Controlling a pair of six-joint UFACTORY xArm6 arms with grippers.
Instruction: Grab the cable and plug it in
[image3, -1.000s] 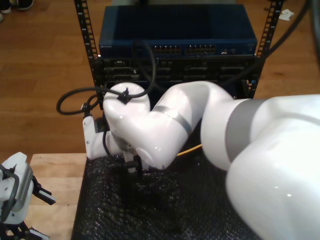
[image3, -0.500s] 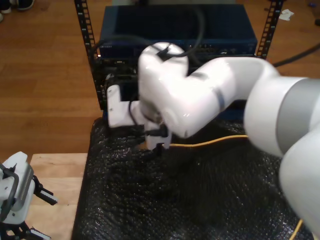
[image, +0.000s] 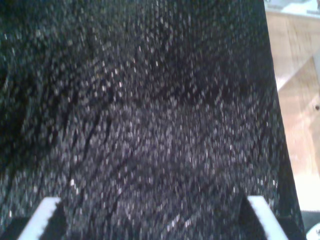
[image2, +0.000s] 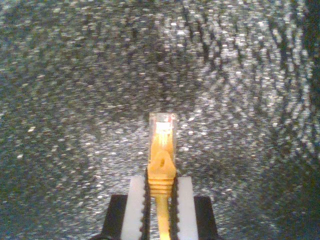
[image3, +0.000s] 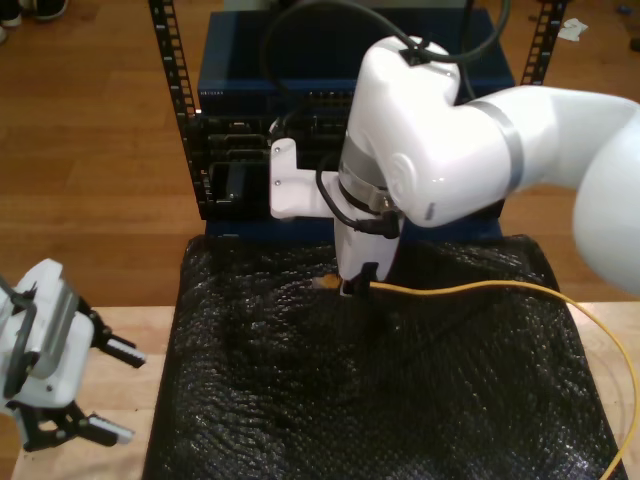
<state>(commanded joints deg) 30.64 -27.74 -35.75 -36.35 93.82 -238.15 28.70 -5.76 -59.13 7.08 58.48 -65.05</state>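
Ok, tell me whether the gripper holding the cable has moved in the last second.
Yes. My second gripper, shut on the cable, has shifted toward the exterior view's right and closer to the server rack.

High exterior overview; close wrist views onto black mat (image3: 350, 400)

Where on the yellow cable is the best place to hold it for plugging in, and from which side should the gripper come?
Probably the ribbed boot just behind the clear plug of the cable, approached from behind so the plug sticks out forward. My second gripper holds it this way: the jaws are shut on the boot from both sides, the plug tip is free and straight ahead over the black mat.
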